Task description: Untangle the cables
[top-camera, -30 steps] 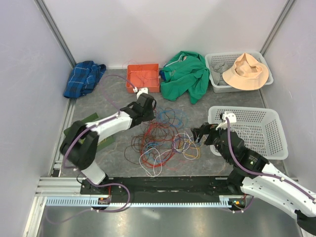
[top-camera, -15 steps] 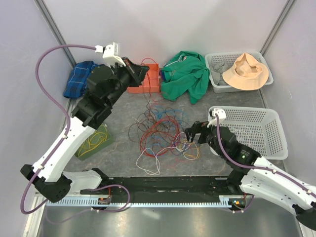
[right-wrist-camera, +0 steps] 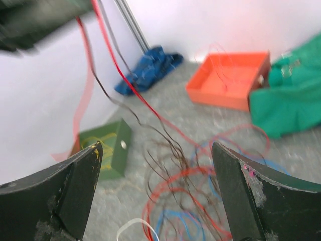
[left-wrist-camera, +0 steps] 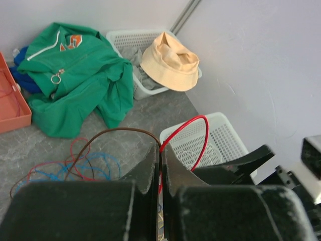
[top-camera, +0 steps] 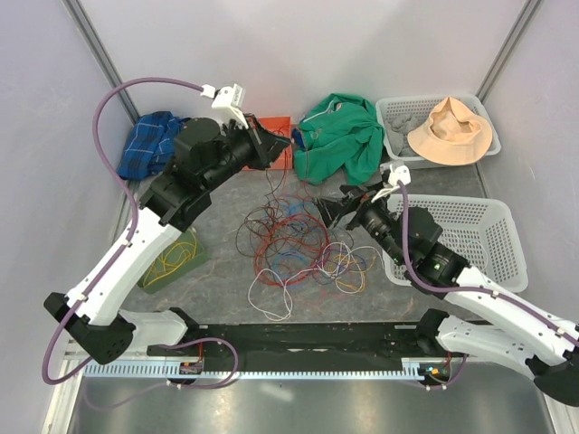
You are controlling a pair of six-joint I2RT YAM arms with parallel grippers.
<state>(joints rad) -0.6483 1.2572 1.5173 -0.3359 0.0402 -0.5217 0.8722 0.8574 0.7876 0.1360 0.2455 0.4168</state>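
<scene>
**A:** where's the tangle of cables (top-camera: 294,246) sitting?

**B:** middle of the grey table (top-camera: 217,194), between the two arms. The left gripper (left-wrist-camera: 161,152) is up above the far side of it, by the orange box (left-wrist-camera: 10,100). Its jaws are pinched tight on a red and a brown strand, and both hang from it down into the heap.

**A:** and the right gripper (right-wrist-camera: 159,165)?

**B:** spread wide, holding nothing. It hovers at the heap's right edge, and the loops show between its fingers.
</scene>
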